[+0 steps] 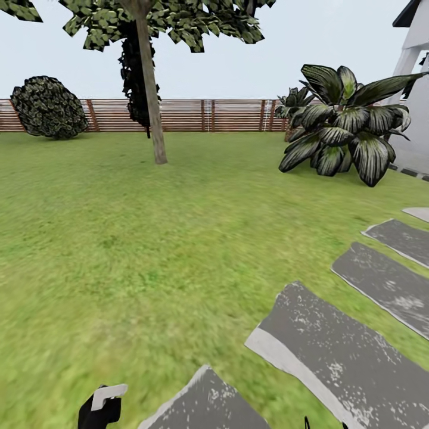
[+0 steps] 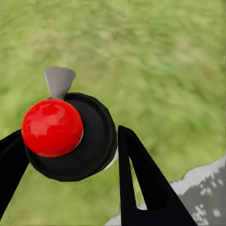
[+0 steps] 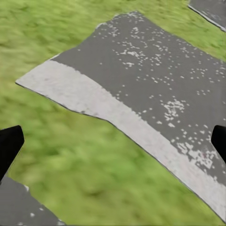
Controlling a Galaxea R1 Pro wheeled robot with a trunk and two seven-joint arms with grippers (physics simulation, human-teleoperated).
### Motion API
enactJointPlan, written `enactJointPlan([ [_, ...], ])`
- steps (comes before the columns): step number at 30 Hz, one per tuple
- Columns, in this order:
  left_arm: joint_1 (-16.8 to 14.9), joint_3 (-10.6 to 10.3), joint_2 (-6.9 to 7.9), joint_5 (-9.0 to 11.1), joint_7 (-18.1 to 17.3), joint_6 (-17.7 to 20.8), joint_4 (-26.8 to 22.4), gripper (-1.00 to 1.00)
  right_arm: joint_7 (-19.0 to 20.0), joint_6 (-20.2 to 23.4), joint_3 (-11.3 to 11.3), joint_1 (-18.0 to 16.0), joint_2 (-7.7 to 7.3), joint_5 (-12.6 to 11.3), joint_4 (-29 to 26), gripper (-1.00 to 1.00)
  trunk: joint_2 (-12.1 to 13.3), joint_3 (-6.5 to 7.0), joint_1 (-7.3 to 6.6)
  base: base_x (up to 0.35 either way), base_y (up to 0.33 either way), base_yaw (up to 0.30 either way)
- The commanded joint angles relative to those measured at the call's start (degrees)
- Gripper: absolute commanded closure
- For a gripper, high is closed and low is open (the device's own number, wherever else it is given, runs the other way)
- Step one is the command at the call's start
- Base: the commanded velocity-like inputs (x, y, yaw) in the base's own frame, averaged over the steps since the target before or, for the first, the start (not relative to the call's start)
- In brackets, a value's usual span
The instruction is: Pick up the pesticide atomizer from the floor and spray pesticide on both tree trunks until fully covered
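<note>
Where the lawn (image 1: 137, 238) runs from the robot to the slatted brown fence (image 1: 196, 115), the grass lies open and flat. Two trees stand on it, the nearer one's trunk (image 1: 156, 131) pale, smooth and slightly leaning. A broad-leaved striped plant (image 1: 342, 128) and a rounded dark shrub (image 1: 49, 107) stand near the edges. Grey speckled paving slabs (image 1: 351, 351) with pale rims cross at right. The left gripper (image 2: 70, 155) clamps the pesticide atomizer (image 2: 70, 134), a black round body with glossy red knob and grey nozzle. The right gripper (image 3: 113, 141) is spread wide, holding nothing, above one slab (image 3: 150, 80).
</note>
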Motion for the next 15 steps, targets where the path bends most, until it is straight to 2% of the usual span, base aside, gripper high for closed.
enactJointPlan([
  [1, -0.03, 0.00, 0.00, 0.13, 0.09, -0.19, 0.04, 1.00, -0.11, -0.14, 0.00, -0.03, 0.00, 0.06, 0.03, -1.00, -0.02, -0.05, 0.02, 0.339, 0.000, 0.000],
  [15, -0.01, -0.04, 0.00, 0.17, 0.08, -0.25, -0.01, 1.00, -0.12, -0.14, 0.00, -0.03, 0.00, 0.06, 0.03, -1.00, -0.02, -0.05, 0.02, 0.339, 0.000, 0.000],
])
